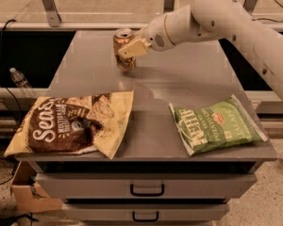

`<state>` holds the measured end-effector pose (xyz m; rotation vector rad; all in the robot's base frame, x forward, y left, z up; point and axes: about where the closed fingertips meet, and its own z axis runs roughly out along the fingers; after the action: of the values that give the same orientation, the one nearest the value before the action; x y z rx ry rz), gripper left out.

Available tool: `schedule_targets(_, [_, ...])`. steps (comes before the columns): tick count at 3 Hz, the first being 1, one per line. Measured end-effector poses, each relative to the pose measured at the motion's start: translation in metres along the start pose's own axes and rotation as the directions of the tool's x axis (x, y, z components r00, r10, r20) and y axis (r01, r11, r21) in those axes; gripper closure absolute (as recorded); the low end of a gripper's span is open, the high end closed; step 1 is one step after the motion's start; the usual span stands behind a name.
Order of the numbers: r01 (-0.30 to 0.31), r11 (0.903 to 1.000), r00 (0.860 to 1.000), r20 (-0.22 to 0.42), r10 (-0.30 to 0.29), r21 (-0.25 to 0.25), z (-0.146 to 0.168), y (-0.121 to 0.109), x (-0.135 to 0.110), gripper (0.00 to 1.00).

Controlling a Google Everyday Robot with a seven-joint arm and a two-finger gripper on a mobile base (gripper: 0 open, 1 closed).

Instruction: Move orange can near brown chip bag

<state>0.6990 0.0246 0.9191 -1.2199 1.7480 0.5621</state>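
Note:
The orange can is upright at the back of the grey table, left of centre. My gripper reaches in from the right and is shut on the orange can, with one pale finger across its front. The can seems to be at or just above the tabletop. The brown chip bag lies flat at the table's front left corner, well in front of the can and apart from it.
A green chip bag lies at the front right. My white arm spans the back right. Drawers sit under the tabletop. A water bottle and a cardboard box are off the table's left side.

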Motion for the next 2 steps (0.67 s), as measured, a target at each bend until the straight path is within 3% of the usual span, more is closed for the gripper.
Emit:
schedule_targets(1, [0.102, 0.993, 0.994, -0.034, -0.104, -0.061, -0.007, 0.016, -0.023, 1.0])
schedule_targets(2, [0.138, 0.9733, 0.985, -0.076, -0.154, -0.183, -0.005, 0.05, -0.027, 1.0])
